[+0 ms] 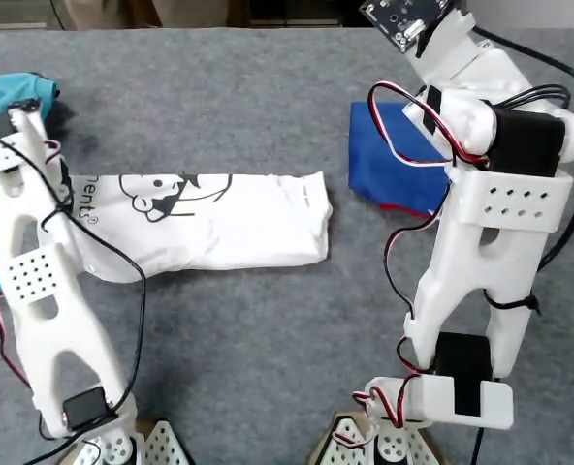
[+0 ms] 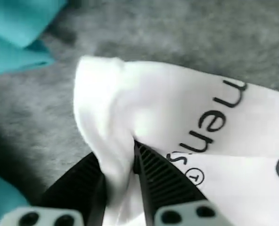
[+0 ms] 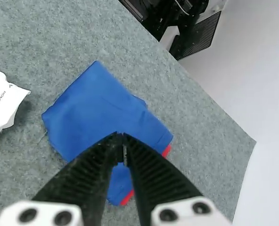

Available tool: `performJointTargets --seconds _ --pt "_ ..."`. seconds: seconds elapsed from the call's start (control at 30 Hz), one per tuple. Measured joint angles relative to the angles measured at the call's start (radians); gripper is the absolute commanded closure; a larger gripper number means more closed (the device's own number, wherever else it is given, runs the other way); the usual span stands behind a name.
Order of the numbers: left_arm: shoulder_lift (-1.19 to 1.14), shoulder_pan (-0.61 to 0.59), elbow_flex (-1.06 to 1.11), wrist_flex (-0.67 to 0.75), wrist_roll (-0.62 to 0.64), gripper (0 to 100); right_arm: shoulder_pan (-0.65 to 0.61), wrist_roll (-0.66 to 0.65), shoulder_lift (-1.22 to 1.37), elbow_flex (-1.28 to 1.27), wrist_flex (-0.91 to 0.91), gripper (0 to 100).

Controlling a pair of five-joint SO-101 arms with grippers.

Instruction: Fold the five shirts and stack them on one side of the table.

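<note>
With your left gripper (image 2: 117,153) clenched on the end of the white shirt (image 1: 229,228) lying mid-table and your right gripper (image 3: 119,139) pinched empty near the folded blue shirt (image 3: 97,113), you needed a low, straight carry across.

The white shirt (image 1: 239,228) bears a black cartoon and lettering, the blue shirt (image 1: 389,160) shows a red edge (image 1: 403,207), the teal shirt (image 1: 15,97) is plain, the table (image 1: 219,107) grey
</note>
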State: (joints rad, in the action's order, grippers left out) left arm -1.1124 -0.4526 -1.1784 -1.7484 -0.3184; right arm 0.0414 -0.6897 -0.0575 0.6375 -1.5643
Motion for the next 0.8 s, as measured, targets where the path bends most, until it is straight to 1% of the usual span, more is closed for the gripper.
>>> performJointTargets --seconds 0.1,0.27,0.37,0.43,0.53,0.6,0.8 --pt "0.078 0.087 0.084 0.000 0.000 98 0.000 0.000 0.000 0.000 0.000 99.7" --pt "0.330 0.293 0.321 0.000 0.000 98 0.002 0.000 0.000 0.000 0.000 99.7" --pt "0.480 0.423 0.459 0.000 0.043 98 0.017 0.000 0.000 0.000 0.000 99.7" --pt "0.546 0.509 0.502 0.000 0.077 98 0.035 0.000 0.000 0.000 0.000 99.7" --pt "0.582 0.628 0.506 0.000 0.130 98 0.040 0.000 0.000 0.000 0.000 99.7" --pt "0.585 0.686 0.502 0.000 0.173 98 0.040 0.000 0.000 0.000 0.000 99.7" --pt "0.577 0.783 0.390 0.008 0.295 98 0.041 0.000 0.000 0.000 0.000 99.7"
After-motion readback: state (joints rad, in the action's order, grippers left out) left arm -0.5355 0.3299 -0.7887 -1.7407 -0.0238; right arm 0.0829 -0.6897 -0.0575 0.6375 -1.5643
